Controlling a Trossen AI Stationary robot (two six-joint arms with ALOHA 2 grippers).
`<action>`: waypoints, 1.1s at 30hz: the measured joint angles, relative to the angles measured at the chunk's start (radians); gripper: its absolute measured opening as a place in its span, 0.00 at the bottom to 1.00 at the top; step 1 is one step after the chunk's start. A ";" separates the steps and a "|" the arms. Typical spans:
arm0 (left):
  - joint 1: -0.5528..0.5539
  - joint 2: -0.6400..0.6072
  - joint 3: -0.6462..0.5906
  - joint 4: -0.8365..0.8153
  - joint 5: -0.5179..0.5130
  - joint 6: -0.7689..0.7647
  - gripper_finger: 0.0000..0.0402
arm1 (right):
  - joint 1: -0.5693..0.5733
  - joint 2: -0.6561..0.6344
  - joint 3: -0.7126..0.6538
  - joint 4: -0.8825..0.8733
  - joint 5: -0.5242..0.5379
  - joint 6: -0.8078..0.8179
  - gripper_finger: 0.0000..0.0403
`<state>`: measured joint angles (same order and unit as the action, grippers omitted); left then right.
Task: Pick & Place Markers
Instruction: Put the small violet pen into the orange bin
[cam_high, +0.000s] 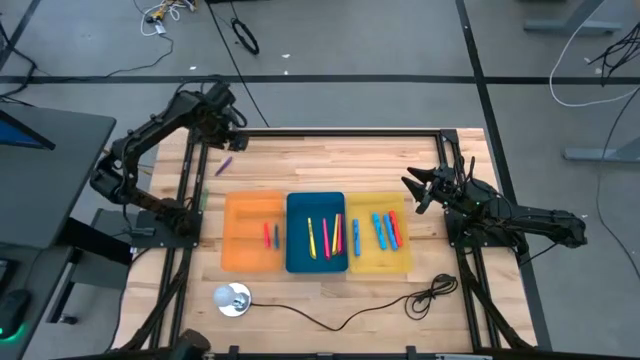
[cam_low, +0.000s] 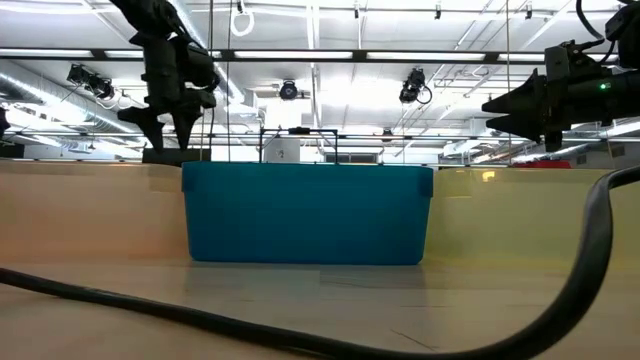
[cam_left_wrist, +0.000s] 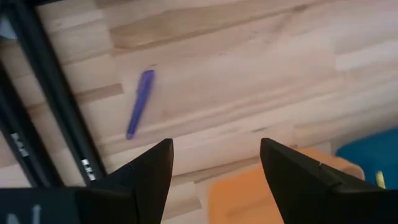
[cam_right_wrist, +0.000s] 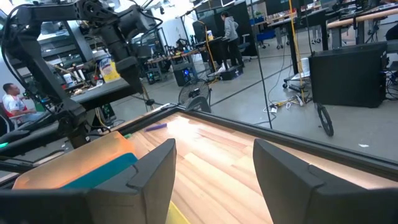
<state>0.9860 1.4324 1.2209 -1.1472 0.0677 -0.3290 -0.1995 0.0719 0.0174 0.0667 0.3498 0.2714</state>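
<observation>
Left end effector (cam_high: 232, 138) hovers at the upper left of the high view, fingers spread wide, empty. One purple marker (cam_high: 224, 165) lies on bare bench (cam_high: 330, 160) just below it, near the frame rail. The other markers (cam_high: 330, 236) lie in the three trays (cam_high: 248, 232). Right end effector (cam_high: 413, 190) hangs open and empty at right. In the low view the blue tray wall hides all markers.

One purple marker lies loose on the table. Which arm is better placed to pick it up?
Probably the left. Its gripper hangs open near the purple marker; the left wrist view shows it just ahead. The right gripper waits across the table, beyond the trays.
</observation>
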 joint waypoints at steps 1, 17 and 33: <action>0.014 0.000 0.000 0.000 0.000 0.000 0.62 | 0.000 0.000 0.000 0.000 0.000 0.000 0.53; 0.122 0.068 -0.001 0.004 -0.046 0.000 0.62 | 0.000 0.000 0.000 0.000 0.000 0.000 0.53; 0.103 0.293 -0.002 -0.002 -0.120 0.060 0.62 | 0.000 0.000 0.000 0.000 0.000 0.000 0.53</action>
<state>1.0889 1.7250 1.2194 -1.1492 -0.0518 -0.2692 -0.1996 0.0719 0.0174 0.0666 0.3499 0.2713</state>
